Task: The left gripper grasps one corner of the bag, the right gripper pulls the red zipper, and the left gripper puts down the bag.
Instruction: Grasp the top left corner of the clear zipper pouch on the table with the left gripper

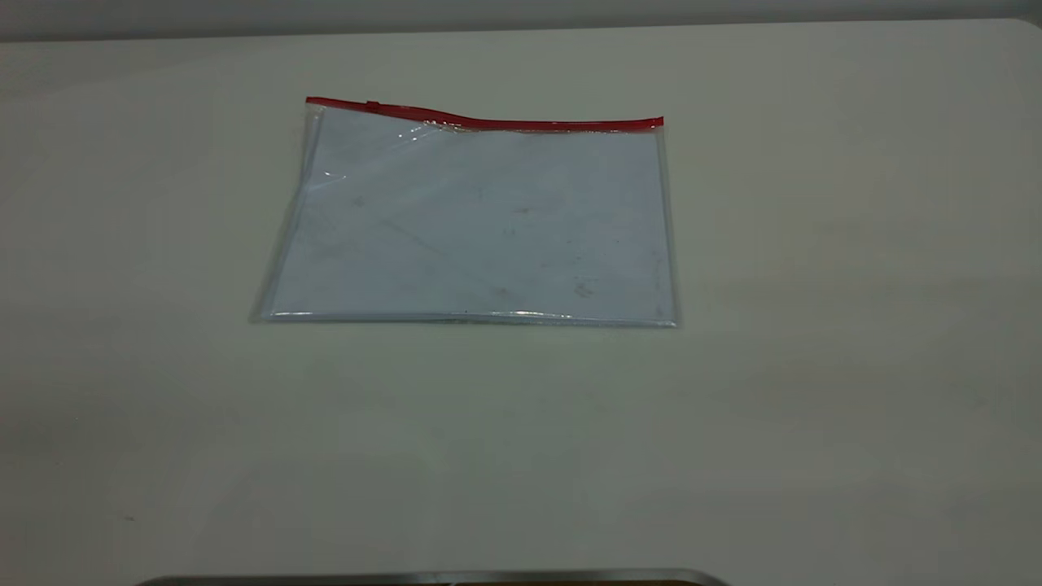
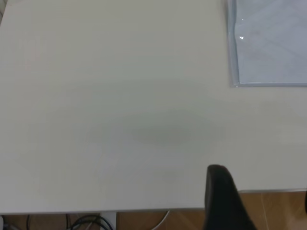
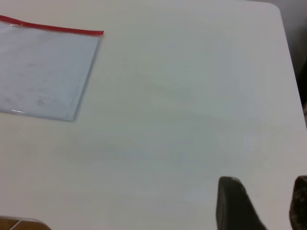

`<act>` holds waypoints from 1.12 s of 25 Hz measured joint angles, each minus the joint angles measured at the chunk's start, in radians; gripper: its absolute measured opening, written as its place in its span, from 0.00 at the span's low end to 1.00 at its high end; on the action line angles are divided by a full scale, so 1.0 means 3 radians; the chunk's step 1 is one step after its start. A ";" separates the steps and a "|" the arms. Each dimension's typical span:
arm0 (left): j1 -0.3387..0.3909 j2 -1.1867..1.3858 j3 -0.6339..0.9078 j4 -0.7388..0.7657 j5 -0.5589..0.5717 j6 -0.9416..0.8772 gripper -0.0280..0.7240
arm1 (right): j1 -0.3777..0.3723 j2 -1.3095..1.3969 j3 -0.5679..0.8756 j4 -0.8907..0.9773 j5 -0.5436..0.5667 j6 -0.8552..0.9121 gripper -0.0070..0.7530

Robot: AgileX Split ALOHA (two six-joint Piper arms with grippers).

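The bag (image 1: pixel 480 220) lies flat on the white table, transparent and bluish-white. The red zipper (image 1: pixel 505 124) runs along its far edge, with the small slider tab (image 1: pixel 373 105) near the left end. The red-strip corners are at the far left (image 1: pixel 310 102) and far right (image 1: pixel 660 123). Neither gripper shows in the exterior view. In the left wrist view the left gripper (image 2: pixel 263 194) is open and empty, well away from the bag (image 2: pixel 273 43). In the right wrist view the right gripper (image 3: pixel 264 194) is open and empty, far from the bag (image 3: pixel 43 72) and its red corner (image 3: pixel 100 33).
A dark metal rim (image 1: pixel 431 578) shows at the table's near edge. The left wrist view shows the table edge (image 2: pixel 144 211) with wooden floor and cables beyond it. The table's rounded corner (image 3: pixel 276 7) shows in the right wrist view.
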 joint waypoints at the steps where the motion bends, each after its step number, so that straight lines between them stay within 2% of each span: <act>1: 0.0000 0.0000 0.0000 0.0000 0.0000 0.0000 0.66 | 0.0000 0.0000 0.0000 0.0000 0.0000 0.0000 0.43; 17: 0.0000 0.0000 0.0000 -0.0007 0.0000 0.0000 0.66 | 0.0000 0.0000 0.0000 0.0000 0.0000 0.0000 0.43; 21: 0.0000 0.0012 -0.0020 -0.0104 -0.0019 0.0000 0.62 | 0.0000 0.0018 -0.0029 0.0150 -0.0020 0.0000 0.43; 25: 0.0000 0.0338 -0.0168 -0.0265 -0.0208 0.0000 0.55 | 0.0000 0.0488 -0.0081 0.0478 -0.0377 -0.0072 0.46; 28: 0.0000 0.0903 -0.0249 -0.0429 -0.0450 0.0081 0.52 | 0.0000 0.1121 -0.0091 0.0667 -0.0725 -0.0434 0.50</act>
